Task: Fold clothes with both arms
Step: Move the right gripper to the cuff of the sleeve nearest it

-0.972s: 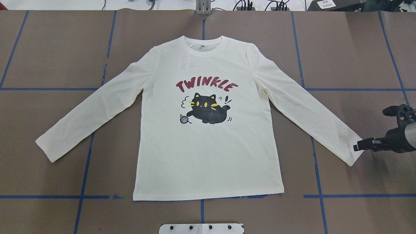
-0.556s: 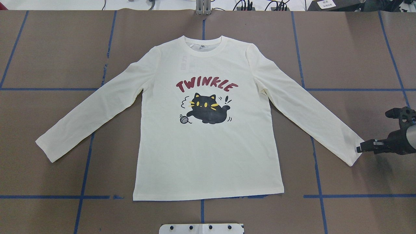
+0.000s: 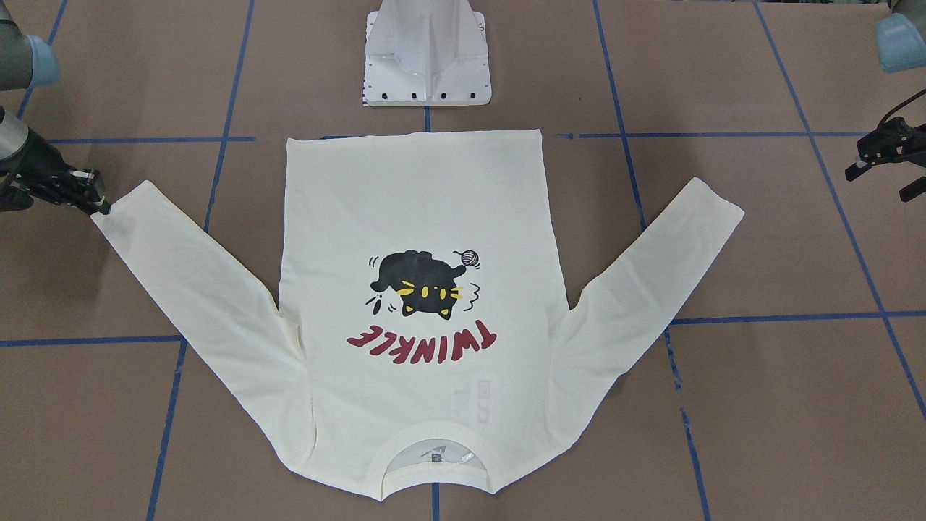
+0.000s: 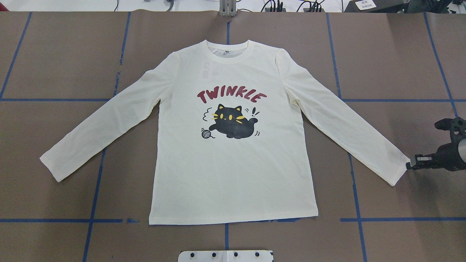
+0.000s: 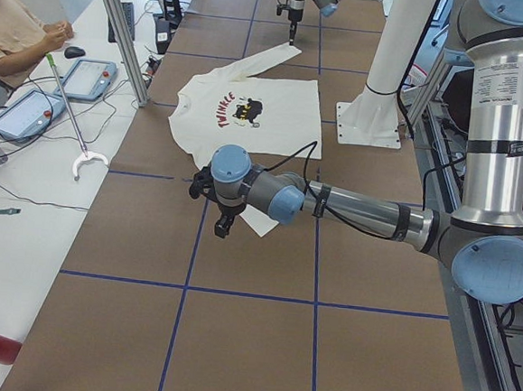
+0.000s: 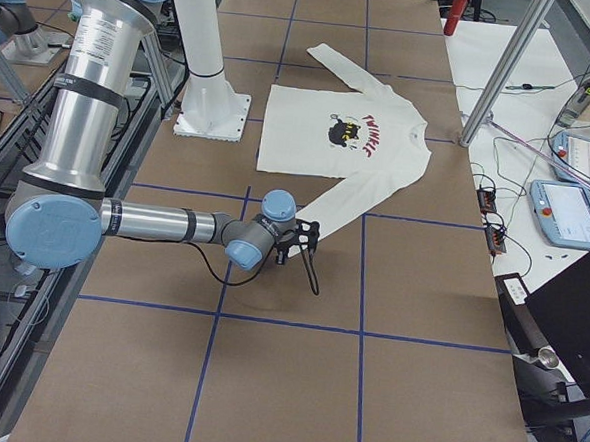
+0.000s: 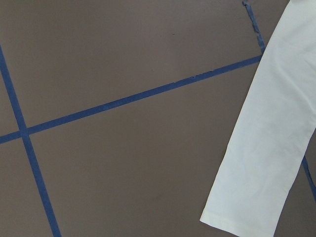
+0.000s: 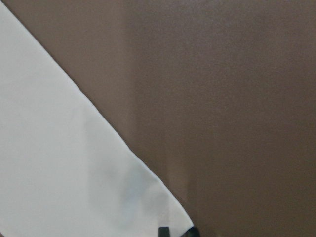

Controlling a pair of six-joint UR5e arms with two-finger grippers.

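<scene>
T-shirt (image 4: 233, 174) is laid flat, print up, mid tabletop (image 4: 54, 54), sleeves spread out. Its R cuff corner is touched by the right gripper (image 4: 408, 165), jaws nearly together; whether cloth is pinched can't be told. The left gripper (image 3: 879, 184) is seen spread wide, well clear of the L cuff.

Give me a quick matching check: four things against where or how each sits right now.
1. right gripper
2. left gripper
3. T-shirt
4. white base

A. just past the hem
B. at the edge of a cuff
C. spread flat, print up
D. over bare table, apart from the shirt

Pairs: 1-B, 2-D, 3-C, 4-A
</scene>
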